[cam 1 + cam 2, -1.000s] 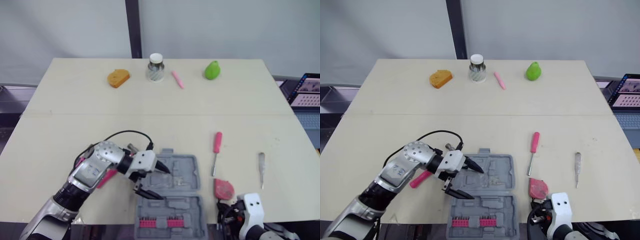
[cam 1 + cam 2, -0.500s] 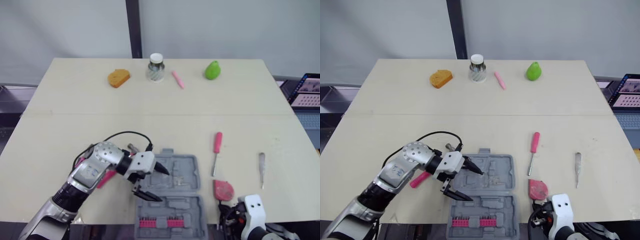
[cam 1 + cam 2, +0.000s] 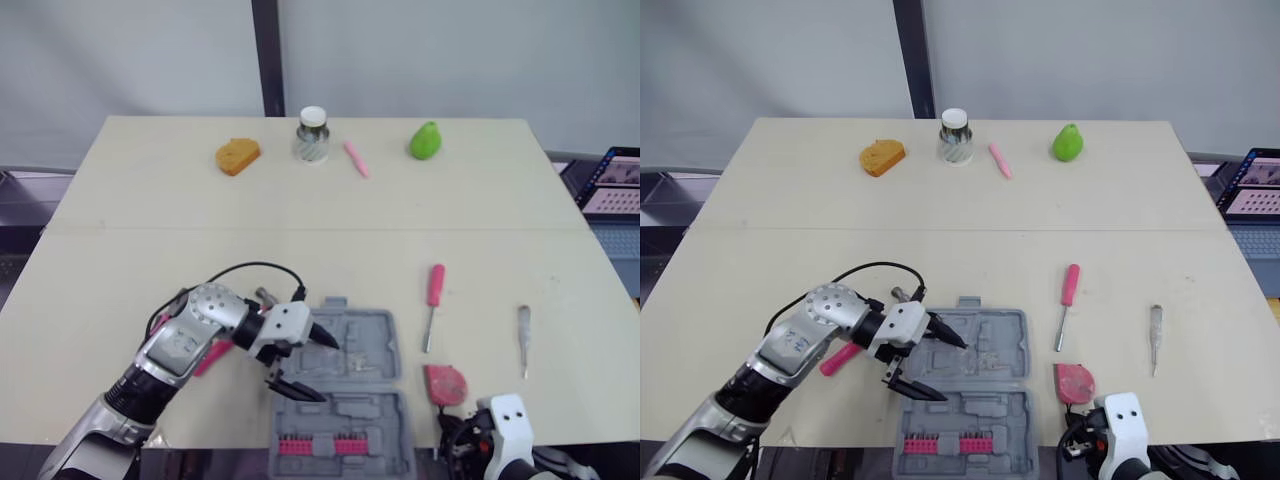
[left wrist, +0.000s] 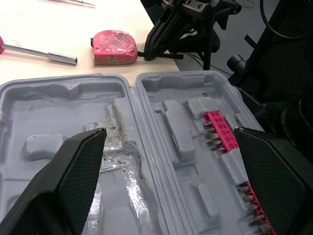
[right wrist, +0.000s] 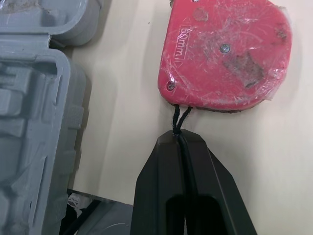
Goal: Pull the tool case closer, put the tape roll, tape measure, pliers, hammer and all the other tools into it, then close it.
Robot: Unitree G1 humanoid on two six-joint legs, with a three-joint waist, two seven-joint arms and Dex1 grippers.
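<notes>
**Change noted.** The red tape measure [image 3: 446, 383] sits slightly nearer the table's near edge than a second ago, and the right wrist has drawn back with it. The left gripper and the case are where they were.

**Head views.** The grey tool case [image 3: 345, 390] lies open at near centre. Its near half appears to reach past the edge of the table [image 3: 300, 200]. The left gripper [image 3: 330, 371] hovers over the case's left side, spread wide and holding nothing. The tape measure lies just right of the case. Just beyond it is a pink-handled screwdriver [image 3: 433, 300], and farther right a small grey tool [image 3: 523, 335]. A pink-handled tool [image 3: 212, 357] lies partly under the left arm.

**Left wrist view.** The fingers [image 4: 78, 176] stand far apart above the moulded recesses, with nothing between them. A strip of red bits [image 4: 222, 137] sits in the case's near half.

**Right wrist view.** The right gripper [image 5: 178, 139] is pinched tight on the tape measure's thin black cord [image 5: 178, 117], not on its body. The body lies flat on the table, clear of the case wall.

**Risks.**
- The cord is a poor hold and may slip out of the pinch.
- If lifted by the cord, the body is likely to swing and strike the case rim.
- Further drag toward the near edge could take the tape measure off the table.
- The left gripper occupies the space over the recesses, so a collision is possible on delivery.
- An overhanging case half may tip under load.
</notes>
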